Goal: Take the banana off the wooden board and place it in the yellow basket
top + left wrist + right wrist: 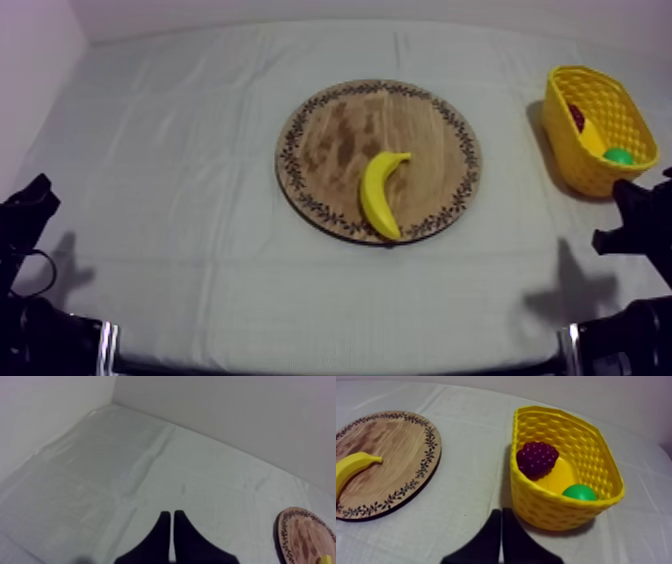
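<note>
The yellow banana (pixel 380 192) lies curved on the near right part of the round wooden board (pixel 340 130) in the middle of the table. The yellow basket (pixel 588 172) stands at the far right. My left gripper (pixel 30 205) rests low at the left edge, far from the board; in its wrist view its fingers (pixel 172 526) lie together as a wedge, shut on nothing. My right gripper (pixel 640 215) is held above the table just in front of the basket, its fingers (pixel 501 526) also together, with the basket (pixel 536 506) close ahead and the banana (pixel 351 468) on the board (pixel 391 441) off to the side.
Inside the basket lie a dark purple bunch of grapes (pixel 537 457) and a green round fruit (pixel 579 493). Grey-white cloth covers the table; a pale wall closes the back and left sides.
</note>
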Available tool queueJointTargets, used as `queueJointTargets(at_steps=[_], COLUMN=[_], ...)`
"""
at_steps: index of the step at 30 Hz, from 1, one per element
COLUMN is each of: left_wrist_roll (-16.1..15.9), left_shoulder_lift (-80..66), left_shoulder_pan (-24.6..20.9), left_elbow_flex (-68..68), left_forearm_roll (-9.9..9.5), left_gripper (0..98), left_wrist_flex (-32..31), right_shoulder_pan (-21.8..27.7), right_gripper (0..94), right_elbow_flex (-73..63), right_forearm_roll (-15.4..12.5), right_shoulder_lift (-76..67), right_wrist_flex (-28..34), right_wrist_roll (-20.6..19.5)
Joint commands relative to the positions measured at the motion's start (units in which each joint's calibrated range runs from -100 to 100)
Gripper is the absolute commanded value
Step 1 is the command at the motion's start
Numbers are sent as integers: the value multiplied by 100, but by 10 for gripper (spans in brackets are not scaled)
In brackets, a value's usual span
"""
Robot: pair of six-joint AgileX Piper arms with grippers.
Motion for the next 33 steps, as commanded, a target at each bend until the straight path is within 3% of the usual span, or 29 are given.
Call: queueJointTargets(at_steps=[1, 28, 33], left_wrist_roll=[0, 0, 0], left_shoulder_lift=[2, 2, 2], left_shoulder_pan=[-2, -2, -2], left_elbow_flex=[3, 3, 3], left_forearm_roll=[-1, -1, -1], left_gripper=[1, 1, 1], left_wrist_flex=[-1, -1, -1], right_shoulder_pan=[2, -8, -299], right_gripper=[3, 3, 3], right_elbow_flex=[5, 5, 5], right_forearm_roll=[-1, -1, 1], right_shoulder_lift=[-4, -4, -4], right_wrist_flex=[-2, -2, -2], right_wrist_roll=[0, 37, -80])
